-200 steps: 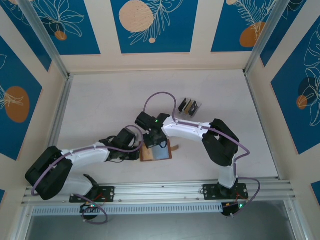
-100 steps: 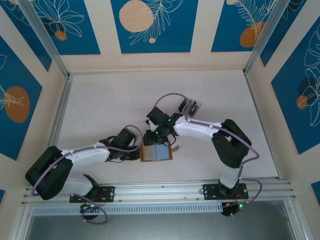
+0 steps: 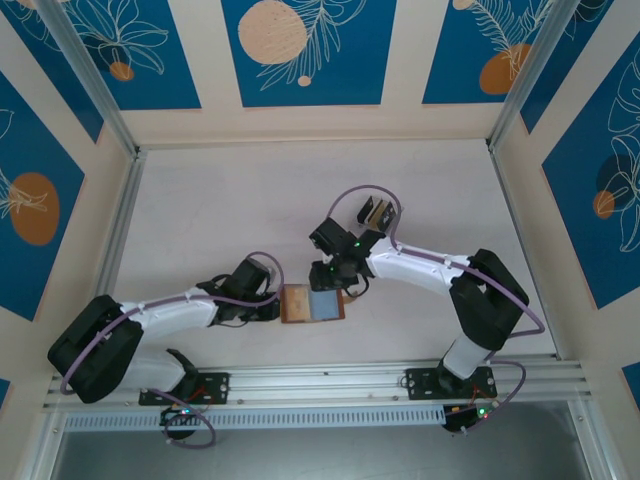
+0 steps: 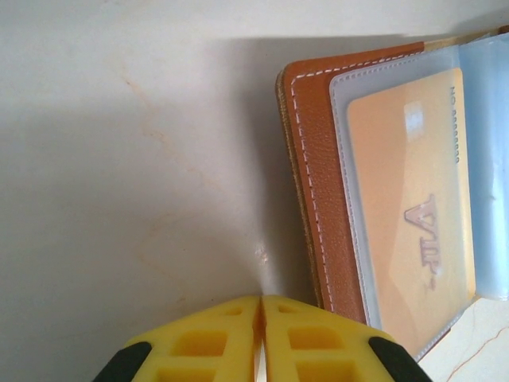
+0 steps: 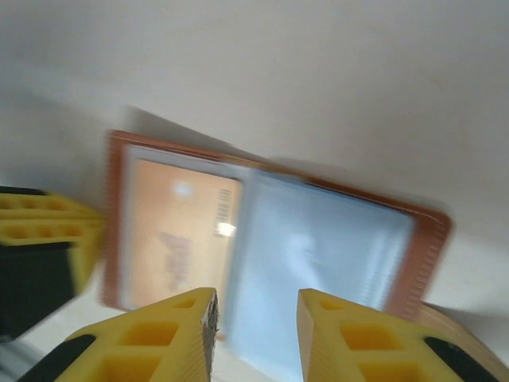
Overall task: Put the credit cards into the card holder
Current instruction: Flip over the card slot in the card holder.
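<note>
At nine o'clock of the card holder point(image 3: 313, 304), left gripper point(image 4: 261, 302) jaws are resting together; right gripper point(image 5: 254, 298) jaws, apart and empty, are likely needing another card point(image 3: 378, 212).

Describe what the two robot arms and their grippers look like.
White shells, black joints on the left arm and right arm; a lilac cable loops along each. The left gripper and right gripper have yellow fingers with square recesses.
</note>
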